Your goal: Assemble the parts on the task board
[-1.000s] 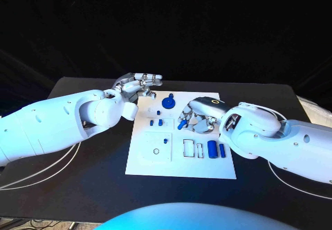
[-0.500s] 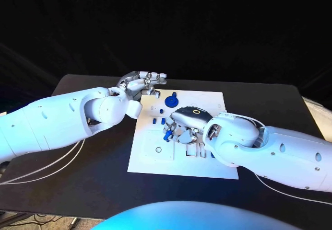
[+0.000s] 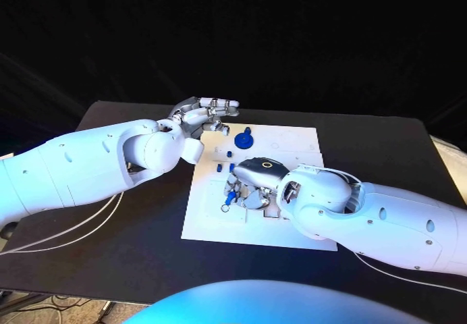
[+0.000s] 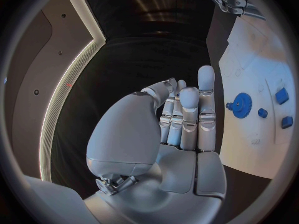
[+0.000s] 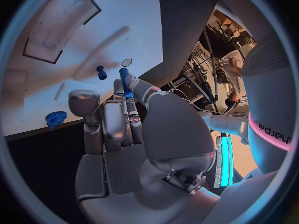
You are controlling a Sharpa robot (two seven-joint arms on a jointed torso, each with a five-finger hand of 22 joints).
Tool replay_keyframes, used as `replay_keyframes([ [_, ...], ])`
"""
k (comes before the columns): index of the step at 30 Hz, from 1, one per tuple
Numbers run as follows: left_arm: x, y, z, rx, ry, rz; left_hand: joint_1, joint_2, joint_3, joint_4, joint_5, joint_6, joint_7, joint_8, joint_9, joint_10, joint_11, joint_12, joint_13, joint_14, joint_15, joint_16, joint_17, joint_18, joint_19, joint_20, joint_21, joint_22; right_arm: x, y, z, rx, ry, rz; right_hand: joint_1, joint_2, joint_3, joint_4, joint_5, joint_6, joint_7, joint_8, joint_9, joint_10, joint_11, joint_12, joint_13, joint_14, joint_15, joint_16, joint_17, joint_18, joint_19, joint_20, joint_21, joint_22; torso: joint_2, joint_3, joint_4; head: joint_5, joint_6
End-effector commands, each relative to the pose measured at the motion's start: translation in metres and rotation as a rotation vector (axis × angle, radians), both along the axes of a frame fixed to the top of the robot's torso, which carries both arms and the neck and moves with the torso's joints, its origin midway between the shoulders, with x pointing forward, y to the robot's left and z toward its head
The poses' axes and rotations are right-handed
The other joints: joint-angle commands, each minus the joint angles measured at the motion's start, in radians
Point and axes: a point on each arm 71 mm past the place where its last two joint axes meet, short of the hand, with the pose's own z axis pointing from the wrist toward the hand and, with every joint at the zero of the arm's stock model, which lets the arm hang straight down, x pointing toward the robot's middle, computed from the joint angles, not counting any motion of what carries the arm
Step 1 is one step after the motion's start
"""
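Note:
The white task board (image 3: 209, 226) lies mid-table. My right hand (image 3: 250, 185) hovers low over its left half and pinches a small blue peg (image 3: 229, 198) that points down at the board. In the right wrist view the peg (image 5: 126, 82) sits between the fingertips of that hand (image 5: 118, 129), close to a round hole (image 5: 126, 62) and another blue peg (image 5: 100, 72) standing in the board. My left hand (image 3: 206, 111) hangs at the board's far left corner, holding nothing; its fingers (image 4: 181, 117) stand side by side. A blue gear (image 3: 243, 140) sits on the far part of the board.
Small blue pieces (image 3: 231, 167) stand between the gear and my right hand. Near the gear (image 4: 239, 105) are more blue pieces (image 4: 281, 95). A rectangular slot (image 5: 59, 22) is cut in the board. My right forearm (image 3: 370, 216) covers the board's right side. The black table (image 3: 127, 256) surrounds the board.
My right hand has carried the blue peg leftward and nearer across the board, down toward its left half. The left hand has stayed near the far left corner.

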Motion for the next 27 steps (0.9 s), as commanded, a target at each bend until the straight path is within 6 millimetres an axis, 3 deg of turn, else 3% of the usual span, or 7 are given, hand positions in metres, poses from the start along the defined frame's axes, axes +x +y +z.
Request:
replay_keyframes([
  [1, -0.0005, -0.003, 0.001, -0.008, -0.008, -0.022, -0.001, 0.005, 0.001, -0.004, 0.006, -0.008, 0.001, 0.005, -0.001, -0.009, 0.0, 0.005, 0.001, -0.009, 0.0, -0.006, -0.001, 0.018, -0.008, 0.0, -0.007, -0.001, -0.0013, 0.0018, -0.0028, -0.025, -0.001, 0.017, -0.007, 0.001, 0.0, 0.006, 0.003, 0.005, 0.0, 0.003, 0.001, 0.004, -0.004, -0.007, 0.001, 0.032, -0.007, 0.005, 0.0, -0.001, 0.005, -0.005, 0.005, -0.001, -0.001, 0.0006, -0.0008, 0.002, -0.001],
  [27, -0.0002, -0.0033, 0.0005, -0.008, -0.005, -0.024, 0.0, 0.006, 0.001, -0.006, 0.007, -0.009, 0.001, 0.006, -0.001, -0.01, 0.0, 0.008, 0.002, -0.01, 0.0, -0.006, -0.002, 0.018, -0.009, 0.0, -0.007, -0.001, -0.0042, 0.0106, -0.0122, -0.05, 0.012, 0.034, -0.008, 0.003, 0.0, 0.007, 0.003, 0.004, 0.0, 0.003, 0.001, 0.004, -0.004, -0.008, 0.001, 0.032, -0.007, 0.005, -0.001, -0.001, 0.004, -0.005, 0.004, -0.003, -0.001, -0.0001, -0.002, 0.008, -0.008],
])
